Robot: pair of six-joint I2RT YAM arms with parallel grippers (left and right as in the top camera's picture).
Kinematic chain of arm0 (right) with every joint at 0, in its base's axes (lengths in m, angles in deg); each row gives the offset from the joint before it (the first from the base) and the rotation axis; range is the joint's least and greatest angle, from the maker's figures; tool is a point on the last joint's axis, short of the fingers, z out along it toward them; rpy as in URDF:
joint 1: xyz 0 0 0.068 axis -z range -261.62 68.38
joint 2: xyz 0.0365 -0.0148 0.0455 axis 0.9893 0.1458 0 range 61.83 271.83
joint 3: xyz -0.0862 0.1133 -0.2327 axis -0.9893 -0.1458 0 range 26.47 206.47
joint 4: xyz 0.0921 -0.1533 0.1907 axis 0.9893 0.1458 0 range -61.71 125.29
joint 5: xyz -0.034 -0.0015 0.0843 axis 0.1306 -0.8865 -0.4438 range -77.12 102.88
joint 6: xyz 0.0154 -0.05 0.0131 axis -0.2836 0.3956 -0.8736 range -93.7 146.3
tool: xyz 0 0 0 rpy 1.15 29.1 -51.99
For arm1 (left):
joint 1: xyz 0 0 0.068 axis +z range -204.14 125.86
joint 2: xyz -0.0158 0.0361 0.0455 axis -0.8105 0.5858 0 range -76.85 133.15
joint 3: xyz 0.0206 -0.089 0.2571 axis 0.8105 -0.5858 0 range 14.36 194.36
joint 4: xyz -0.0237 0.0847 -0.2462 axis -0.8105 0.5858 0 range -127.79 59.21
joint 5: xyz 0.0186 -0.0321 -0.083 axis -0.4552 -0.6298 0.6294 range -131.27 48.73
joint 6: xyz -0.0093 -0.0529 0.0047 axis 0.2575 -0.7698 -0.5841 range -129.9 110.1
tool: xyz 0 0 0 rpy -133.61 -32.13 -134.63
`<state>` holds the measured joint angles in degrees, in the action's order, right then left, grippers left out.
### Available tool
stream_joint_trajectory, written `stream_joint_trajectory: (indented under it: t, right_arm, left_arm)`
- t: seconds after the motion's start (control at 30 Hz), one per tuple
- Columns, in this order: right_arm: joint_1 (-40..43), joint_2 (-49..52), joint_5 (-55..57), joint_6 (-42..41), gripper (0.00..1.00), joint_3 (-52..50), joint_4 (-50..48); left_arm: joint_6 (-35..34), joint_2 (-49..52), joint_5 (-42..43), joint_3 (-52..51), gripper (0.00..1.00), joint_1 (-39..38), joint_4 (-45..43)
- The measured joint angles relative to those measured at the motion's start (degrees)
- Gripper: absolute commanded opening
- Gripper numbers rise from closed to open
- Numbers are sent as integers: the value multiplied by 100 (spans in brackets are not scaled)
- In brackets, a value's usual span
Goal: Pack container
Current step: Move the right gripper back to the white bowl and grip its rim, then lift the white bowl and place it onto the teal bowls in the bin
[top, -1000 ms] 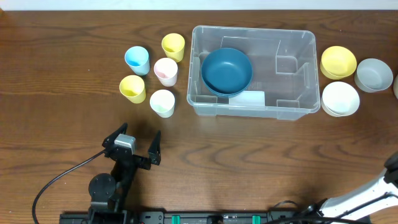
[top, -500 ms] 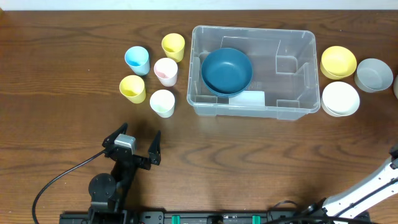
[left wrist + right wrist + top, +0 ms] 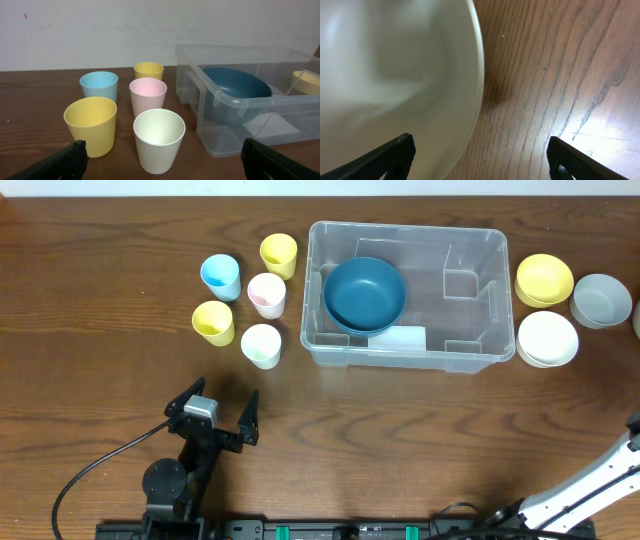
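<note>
The clear plastic container (image 3: 470, 290) stands at the back centre, with a dark blue bowl (image 3: 365, 292) in its left half. It also shows in the left wrist view (image 3: 230, 130), with the bowl (image 3: 240, 87) inside. My left gripper (image 3: 222, 402) is open and empty near the front left, facing the cups; in its wrist view (image 3: 162, 160) both fingers flank a white cup (image 3: 159, 137). My right gripper (image 3: 481, 152) is open close above the table at the rim of a pale bowl (image 3: 385, 75). It is outside the overhead view.
Several cups stand left of the container: blue (image 3: 220, 276), yellow (image 3: 279, 254), pink (image 3: 267, 294), yellow (image 3: 213, 322), white (image 3: 261, 345). Right of it are a yellow bowl (image 3: 544, 279), a grey bowl (image 3: 601, 299) and a white bowl (image 3: 547, 338). The right arm (image 3: 600, 480) crosses the front right corner.
The visible part of the right arm has shifted slightly toward the right edge. The left arm, container, cups and bowls have not moved.
</note>
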<state>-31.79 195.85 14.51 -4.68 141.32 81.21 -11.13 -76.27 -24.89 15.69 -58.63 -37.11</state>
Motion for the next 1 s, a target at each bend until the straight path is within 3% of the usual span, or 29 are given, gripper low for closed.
stream_joint_trajectory:
  t: [0.1, 0.27, 0.63, 1.0]
  right_arm:
    - [0, 15, 20, 0, 86, -118, -59]
    - [0, 61, 37, 44, 46, -179, -94]
    - [50, 61, 140, -70, 4, -168, 422]
    - [391, -887, 299, -149, 1, -90, 986]
  left_arm:
    - [0, 0, 0, 0, 98, 0, 0]
    - [0, 0, 0, 0, 98, 0, 0]
    - [2, 0, 0, 0, 98, 0, 0]
    - [0, 0, 0, 0, 98, 0, 0]
